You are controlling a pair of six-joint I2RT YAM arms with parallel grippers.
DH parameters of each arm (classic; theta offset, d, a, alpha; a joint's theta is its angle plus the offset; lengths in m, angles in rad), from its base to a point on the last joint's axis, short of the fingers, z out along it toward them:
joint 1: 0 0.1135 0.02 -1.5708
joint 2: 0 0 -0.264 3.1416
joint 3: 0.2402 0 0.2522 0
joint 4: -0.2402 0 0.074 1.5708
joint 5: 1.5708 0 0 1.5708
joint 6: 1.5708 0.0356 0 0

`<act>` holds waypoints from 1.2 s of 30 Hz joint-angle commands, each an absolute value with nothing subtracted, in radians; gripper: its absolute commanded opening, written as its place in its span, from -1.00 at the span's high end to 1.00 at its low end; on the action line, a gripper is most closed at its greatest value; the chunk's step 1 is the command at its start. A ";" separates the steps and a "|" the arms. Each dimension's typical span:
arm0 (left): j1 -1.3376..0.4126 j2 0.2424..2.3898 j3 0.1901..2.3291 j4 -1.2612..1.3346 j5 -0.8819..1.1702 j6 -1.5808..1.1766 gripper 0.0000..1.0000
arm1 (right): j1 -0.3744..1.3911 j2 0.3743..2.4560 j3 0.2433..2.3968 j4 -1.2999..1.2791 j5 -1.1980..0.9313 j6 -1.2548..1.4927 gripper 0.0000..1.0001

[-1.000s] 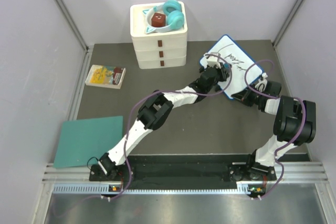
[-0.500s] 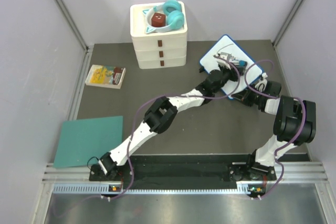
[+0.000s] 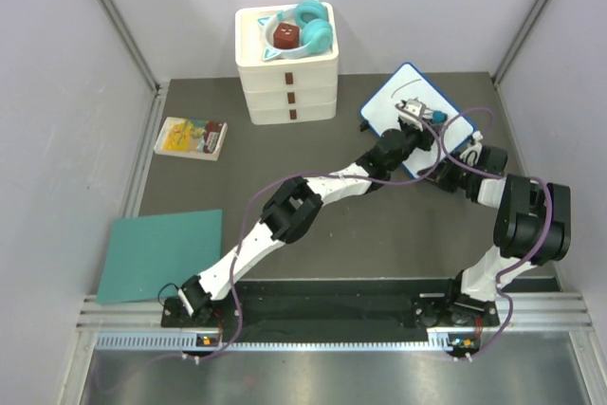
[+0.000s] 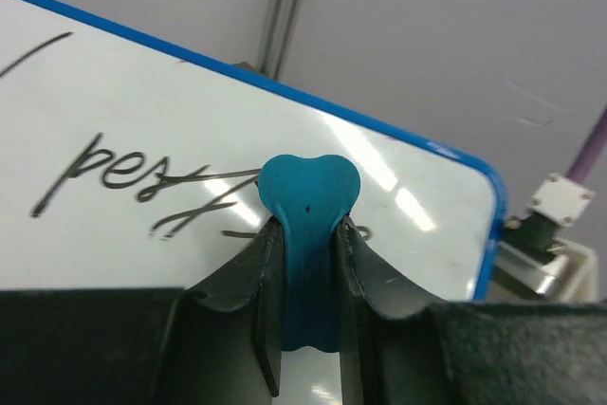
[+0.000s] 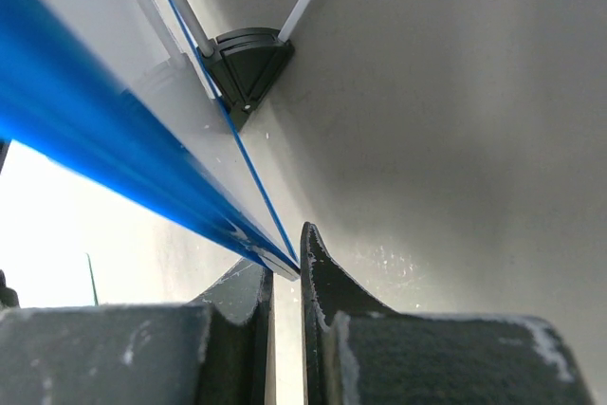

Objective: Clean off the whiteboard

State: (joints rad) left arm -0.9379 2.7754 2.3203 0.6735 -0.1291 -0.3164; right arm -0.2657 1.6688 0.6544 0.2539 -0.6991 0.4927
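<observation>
Pinning whiteboard at far right of table: right gripper clamped on its blue rim, left gripper clenched on teal eraser against its face. Likely light, stiff, slick, so grip the rim and wipe gently.

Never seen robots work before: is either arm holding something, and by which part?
The left gripper pinches a teal eraser by its sides, rounded end sticking out; the right gripper clamps the whiteboard by its blue rim.
</observation>
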 commanded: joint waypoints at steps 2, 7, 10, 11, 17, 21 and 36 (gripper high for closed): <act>-0.910 2.720 2.303 0.574 -0.141 -0.129 1.00 | -0.242 1.681 0.609 0.003 -0.612 0.433 1.00; -0.882 2.657 2.189 0.592 -0.150 -0.153 1.00 | -0.244 1.678 0.609 0.003 -0.606 0.437 1.00; -0.868 2.616 2.123 0.614 -0.146 -0.146 1.00 | -0.242 1.680 0.611 0.003 -0.607 0.434 1.00; -0.865 2.597 2.108 0.620 -0.134 -0.135 1.00 | -0.242 1.678 0.614 0.003 -0.607 0.428 1.00; -0.861 2.562 2.117 0.522 -0.040 -0.009 1.00 | -0.241 1.689 0.629 -0.017 -0.633 0.397 1.00; -0.859 2.462 1.944 0.622 -0.067 -0.021 1.00 | -0.241 1.661 0.630 -0.024 -0.649 0.394 1.00; -0.844 2.350 1.825 0.627 -0.100 0.072 1.00 | -0.241 1.571 0.536 -0.008 -0.666 0.474 1.00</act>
